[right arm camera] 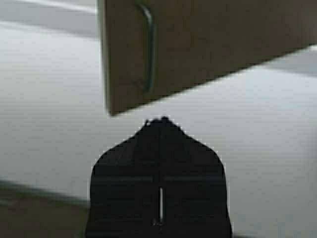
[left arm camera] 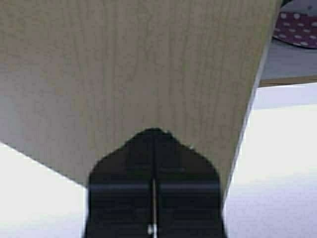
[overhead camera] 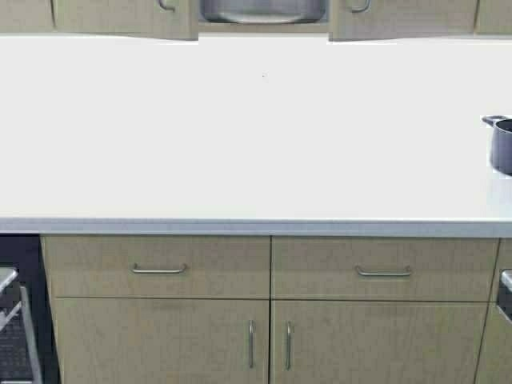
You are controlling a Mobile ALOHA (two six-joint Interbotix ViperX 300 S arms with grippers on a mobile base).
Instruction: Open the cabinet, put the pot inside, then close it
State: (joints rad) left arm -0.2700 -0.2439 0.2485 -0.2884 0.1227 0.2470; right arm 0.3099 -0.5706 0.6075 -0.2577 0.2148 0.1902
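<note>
Overhead, pot [overhead camera: 262, 11] cropped inside ajar cabinet [overhead camera: 128, 18], left pincer [left arm camera: 154, 136] and right pincer [right arm camera: 159, 124] both closed.

The high view looks forward and down over the white table [overhead camera: 256, 136], taking in the base units below and, at 12 o'clock, the lower edge of the cabinet [overhead camera: 128, 20]. The left wrist view sits very close to a cabinet door, behind the left tool [left arm camera: 154, 136]. The right wrist view faces the other door's handle [right arm camera: 147, 49], behind the right tool [right arm camera: 159, 124]. All three share the cabinet doors.
</note>
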